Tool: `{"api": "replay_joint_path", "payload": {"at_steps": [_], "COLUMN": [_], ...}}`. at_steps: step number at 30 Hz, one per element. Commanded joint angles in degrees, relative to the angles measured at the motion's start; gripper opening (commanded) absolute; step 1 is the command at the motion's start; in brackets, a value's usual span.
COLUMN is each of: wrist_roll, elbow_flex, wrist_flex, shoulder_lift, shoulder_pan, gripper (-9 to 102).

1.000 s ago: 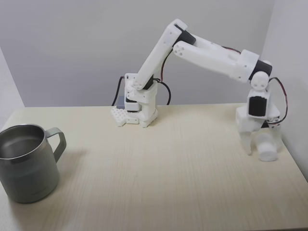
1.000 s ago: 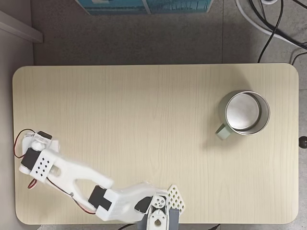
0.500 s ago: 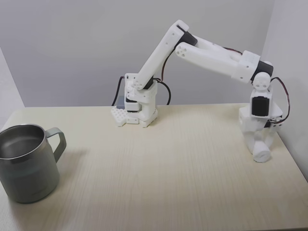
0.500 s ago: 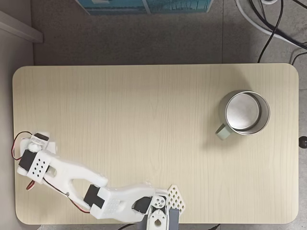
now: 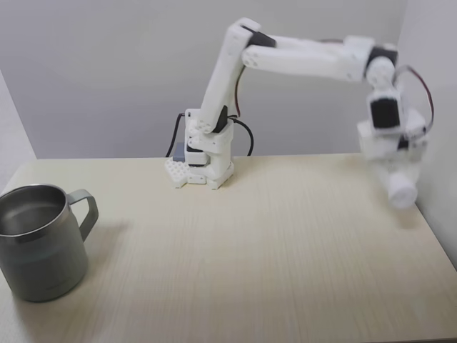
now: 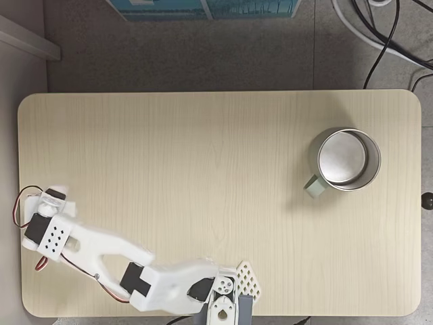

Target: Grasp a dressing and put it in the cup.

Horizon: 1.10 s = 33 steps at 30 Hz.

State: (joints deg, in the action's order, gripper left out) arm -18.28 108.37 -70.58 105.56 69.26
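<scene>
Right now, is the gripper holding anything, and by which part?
Yes: the gripper holds the dressing lifted off the table. Its upper part sits between the fingers, its round end pointing down and out; the exact contact is blurred.

My arm point(image 5: 296, 57) rises from its base point(image 5: 203, 161) at the back of the worktop, upper link steep, forearm reaching nearly level to the right in a fixed view. The wrist point(image 5: 385, 107) bends down and the gripper point(image 5: 400, 187) hangs clear above the worktop, jaws closed on the roll point(image 5: 402, 191), which looks slightly blurred. In a fixed view from above, the arm point(image 6: 108, 254) stretches left from the base, the wrist point(image 6: 47, 227) over the worktop's left edge.
</scene>
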Motion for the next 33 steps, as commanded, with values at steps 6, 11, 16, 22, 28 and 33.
{"api": "replay_joint_path", "payload": {"at_steps": [6, 11, 16, 22, 28, 33], "wrist_roll": [3.78, 5.1, 5.8, 4.39, 5.36, 8.96], "elbow_flex": [3.08, 2.9, 1.58, 0.35, -0.79, -0.44], "wrist_flex": [-7.03, -11.6, -14.77, -15.21, -13.18, -10.99], "shoulder_lift": [-18.54, -29.27, -40.43, -48.87, -50.98, -47.11], "shoulder_pan": [-10.9, -20.83, -34.28, -55.37, -77.26, -92.55], "gripper": [0, 0, 0, 0, 0, 0]}}
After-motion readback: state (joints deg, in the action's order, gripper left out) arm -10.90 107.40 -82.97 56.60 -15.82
